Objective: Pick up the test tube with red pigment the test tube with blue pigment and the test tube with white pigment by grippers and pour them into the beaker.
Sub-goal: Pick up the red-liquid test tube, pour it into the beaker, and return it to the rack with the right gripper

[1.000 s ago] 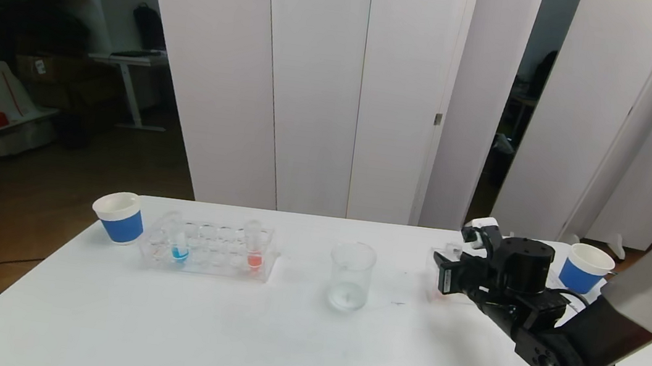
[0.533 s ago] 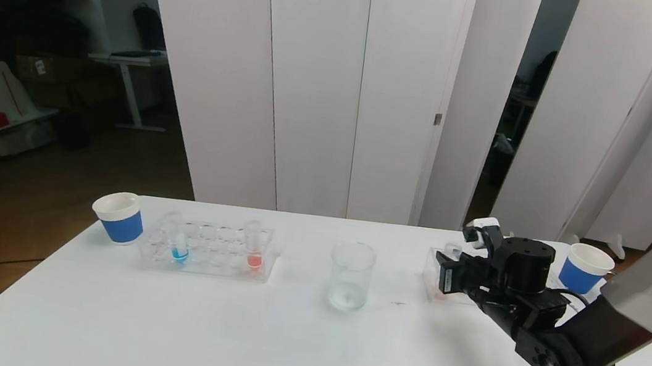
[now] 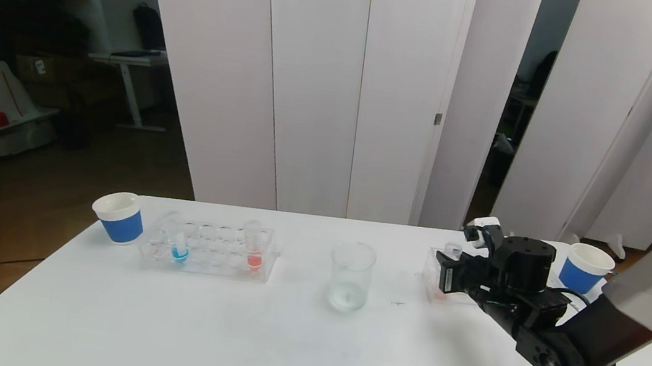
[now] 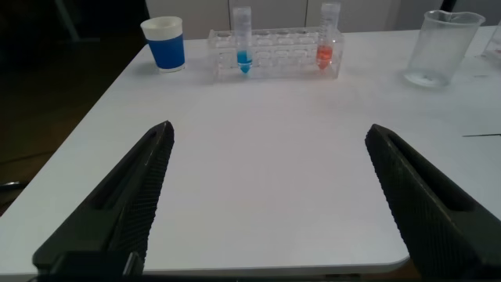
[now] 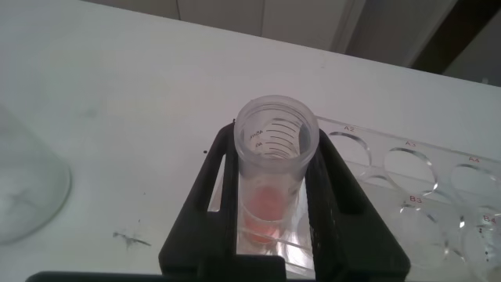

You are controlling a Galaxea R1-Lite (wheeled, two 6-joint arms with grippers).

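Red-pigment test tube (image 5: 275,168) sits clamped in the right claw (image 5: 275,223) at its rack (image 5: 415,188); lift straight, keep upright until over the beaker (image 3: 350,275); left claw (image 4: 266,196) gapes wide, idle.

Red tube (image 5: 275,157) upright, clamped in right hand (image 5: 275,215); beaker (image 3: 350,275) mid-table.

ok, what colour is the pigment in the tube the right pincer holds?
Orange-red, at the test tube's bottom; right wrist view shows it best.
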